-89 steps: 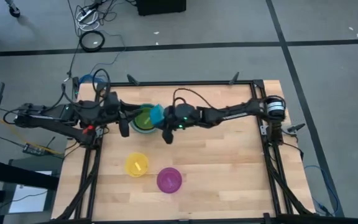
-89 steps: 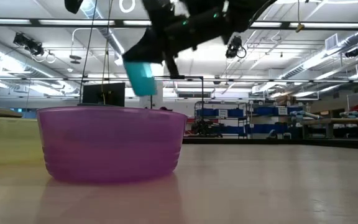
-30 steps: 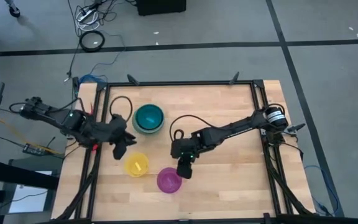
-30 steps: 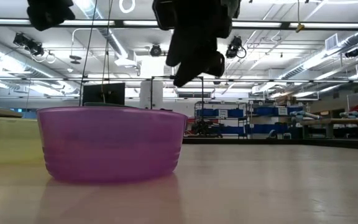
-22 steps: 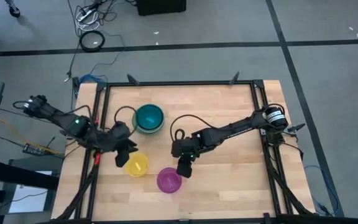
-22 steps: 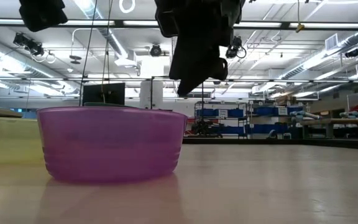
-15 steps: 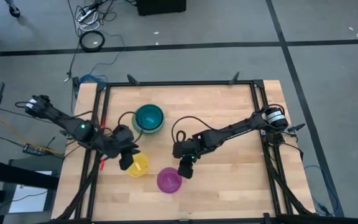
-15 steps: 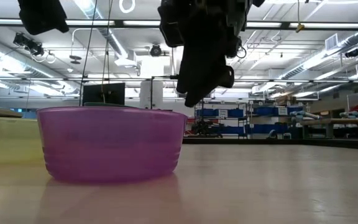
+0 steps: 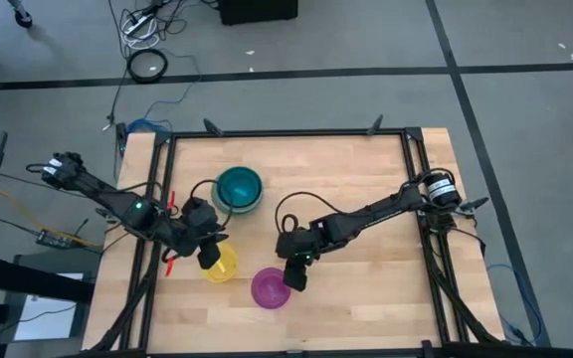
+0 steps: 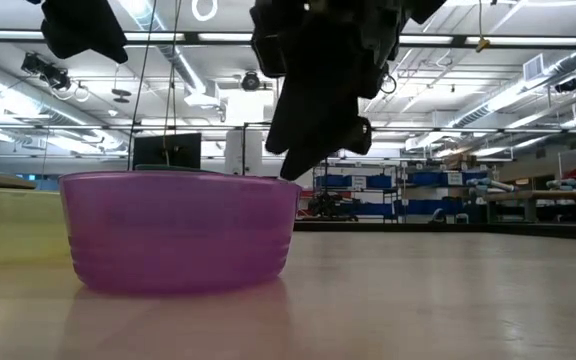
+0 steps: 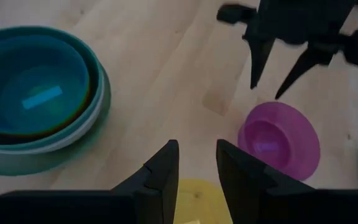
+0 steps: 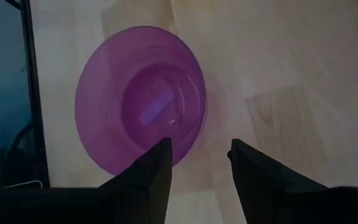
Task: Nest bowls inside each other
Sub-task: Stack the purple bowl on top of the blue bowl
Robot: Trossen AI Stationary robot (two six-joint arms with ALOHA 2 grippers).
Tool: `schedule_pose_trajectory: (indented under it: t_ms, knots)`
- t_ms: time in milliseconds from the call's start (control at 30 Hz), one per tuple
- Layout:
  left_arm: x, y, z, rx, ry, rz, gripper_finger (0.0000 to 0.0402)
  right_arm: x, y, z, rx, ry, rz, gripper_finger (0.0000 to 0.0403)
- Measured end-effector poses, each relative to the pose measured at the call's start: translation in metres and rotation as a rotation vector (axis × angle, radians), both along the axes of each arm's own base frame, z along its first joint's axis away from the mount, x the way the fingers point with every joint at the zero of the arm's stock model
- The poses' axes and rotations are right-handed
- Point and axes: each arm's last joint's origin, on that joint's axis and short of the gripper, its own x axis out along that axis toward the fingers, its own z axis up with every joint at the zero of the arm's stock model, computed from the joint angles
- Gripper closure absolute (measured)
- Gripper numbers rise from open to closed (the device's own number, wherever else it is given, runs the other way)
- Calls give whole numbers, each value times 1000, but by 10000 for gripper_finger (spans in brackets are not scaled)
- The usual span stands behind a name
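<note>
Hovering over the purple bowl [image 9: 270, 287], the right end effector [image 9: 295, 276] has its fingers apart, holding nothing. The bowl is round translucent plastic with faint ridges (label in its bottom), on the pale wooden bench [image 9: 366, 278] near the front. Left end effector [image 9: 208, 259], fingers apart and empty, sits above the yellow bowl [image 9: 221, 265], just left of the purple one. Farther back: nested stack of bowls [image 9: 238, 190], teal outermost, blue innermost.

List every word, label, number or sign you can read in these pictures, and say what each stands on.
No text can be read.
Blue bowl: a pale sticker inside, too blurred to read.
Purple bowl: a pale sticker inside, too blurred to read.
Yellow bowl: a pale sticker inside, too small to read.
</note>
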Motion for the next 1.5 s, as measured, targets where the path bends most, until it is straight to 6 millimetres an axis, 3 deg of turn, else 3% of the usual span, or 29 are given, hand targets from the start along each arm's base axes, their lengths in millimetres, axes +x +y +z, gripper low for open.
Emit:
schedule_pose_trajectory:
  t_ms: [667, 800, 900, 1000, 1200, 1333, 1500]
  knots:
    - [1, 0, 2, -4, -32, 38, 285, 14, 10, -46, 21, 36, 59, 255]
    - [1, 0, 1, -3, -31, 39, 285, 14, 7, -47, 11, 43, 70, 282]
    - [1, 0, 2, -1, -34, 41, 285, 14, -1, -46, 3, 56, 68, 334]
    - [1, 1, 2, 10, -40, 51, 285, 13, -7, -40, -19, 45, 91, 391]
    - [5, 1, 6, 30, -118, 95, 285, 12, -26, -16, -65, -10, 54, 401]
    - [11, -2, 13, 48, -206, 80, 285, 12, -55, 10, -132, -91, -22, 401]
    - [18, -4, 24, 105, -310, 40, 285, 27, -98, 35, -193, -214, -91, 402]
